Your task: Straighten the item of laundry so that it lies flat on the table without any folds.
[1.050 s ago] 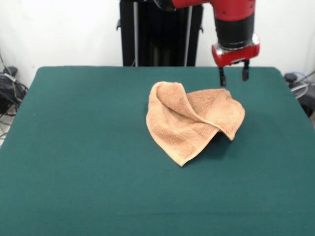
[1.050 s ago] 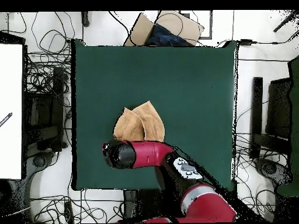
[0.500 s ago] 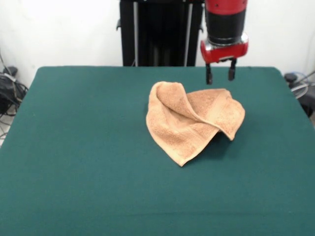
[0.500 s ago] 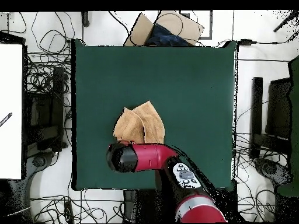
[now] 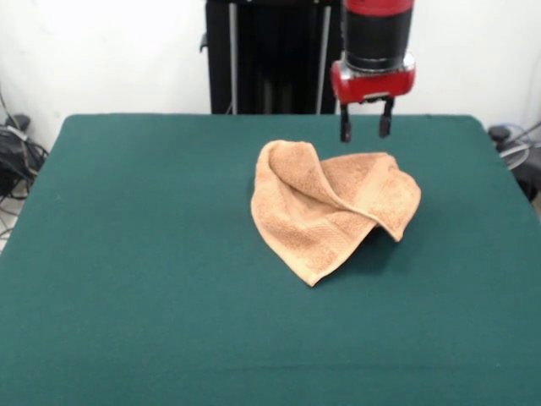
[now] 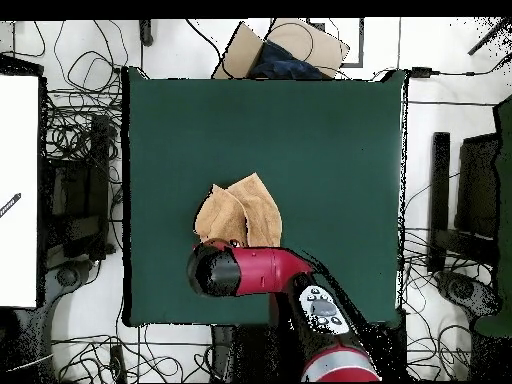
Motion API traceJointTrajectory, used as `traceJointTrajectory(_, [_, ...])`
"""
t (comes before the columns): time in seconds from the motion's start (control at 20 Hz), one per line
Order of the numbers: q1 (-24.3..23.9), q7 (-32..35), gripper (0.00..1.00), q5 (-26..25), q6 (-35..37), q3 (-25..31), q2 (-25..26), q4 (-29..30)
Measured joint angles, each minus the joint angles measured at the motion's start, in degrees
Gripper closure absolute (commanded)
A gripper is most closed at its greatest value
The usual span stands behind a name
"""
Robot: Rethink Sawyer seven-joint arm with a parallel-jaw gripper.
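Observation:
The item of laundry (image 5: 325, 203) is a peach-orange terry towel lying crumpled on the dark green table (image 5: 144, 254), folded over itself with a raised ridge across its middle and a corner pointing toward the near edge. My gripper (image 5: 364, 128) hangs open above the towel's far edge, empty, its two dark fingers apart and clear of the cloth. In the overhead view the towel (image 6: 243, 215) lies left of the table's (image 6: 330, 150) centre, and the red arm's wrist covers its lower edge, hiding the fingers.
A black pedestal column (image 5: 275, 59) rises behind the table's far edge. Cables and dark equipment (image 5: 15, 156) lie off the table's left side. In the overhead view a cardboard box (image 6: 285, 50) sits beyond the top edge.
The gripper has moved left along the towel's far edge and risen slightly, staying open. The towel has not moved.

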Motion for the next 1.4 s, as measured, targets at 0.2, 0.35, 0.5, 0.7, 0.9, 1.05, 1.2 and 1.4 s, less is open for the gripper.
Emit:
traceJointTrajectory(0.2, [0.0, 0.0, 0.0, 0.0, 0.0, -0.5, -0.3, 0.0])
traceJointTrajectory(0.35, [0.1, 0.0, 0.0, 0.0, 0.0, -0.7, -0.4, 0.0])
traceJointTrajectory(0.5, [1.0, 0.0, 0.0, 0.0, 0.0, -0.8, -0.5, -0.4])
traceJointTrajectory(0.7, [2.7, 0.0, 0.0, 0.3, 0.0, -0.8, -0.6, -1.1])
traceJointTrajectory(0.9, [4.3, 0.0, 0.0, 0.7, 0.0, -0.8, -0.6, -1.8])
traceJointTrajectory(1.05, [4.9, 0.0, 0.0, 1.0, 0.0, -0.8, -0.6, -2.2])
traceJointTrajectory(1.2, [5.5, 0.0, 0.0, 1.7, 0.0, -0.8, -0.5, -3.1])
traceJointTrajectory(1.4, [5.7, 0.0, 0.0, 2.1, 0.0, -0.8, -0.4, -3.9])
